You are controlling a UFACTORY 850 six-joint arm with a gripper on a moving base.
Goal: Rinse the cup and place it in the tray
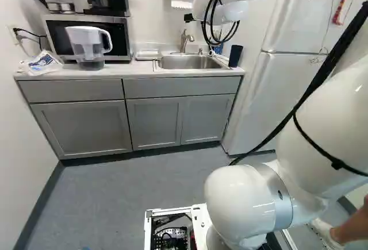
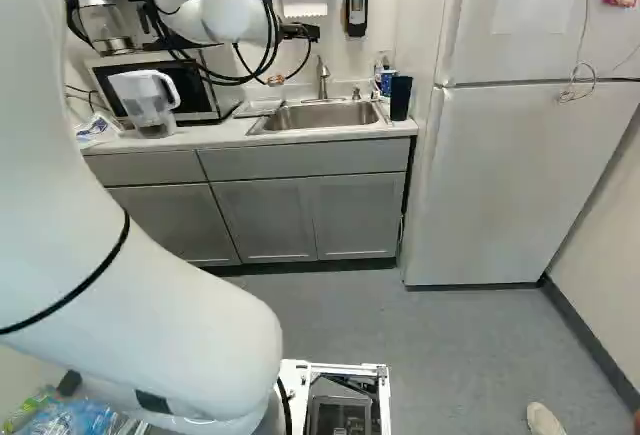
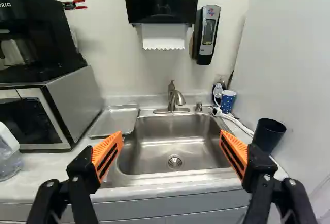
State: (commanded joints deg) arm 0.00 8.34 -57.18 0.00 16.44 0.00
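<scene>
My pincer (image 3: 171, 137) stands wide and empty, and I judge the dark tumbler (image 3: 268, 134) on the table (image 3: 46, 173) beside the sink (image 3: 149, 157) light and stiff but slippery once wet, so I should hold it gently around its middle.

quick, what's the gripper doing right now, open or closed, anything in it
Gripper: open, its orange pads spread wide apart, holding nothing, with the sink ahead of it.

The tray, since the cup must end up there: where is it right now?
In the left base view, the tray lies on the counter, left of the sink, between it and the microwave.
</scene>
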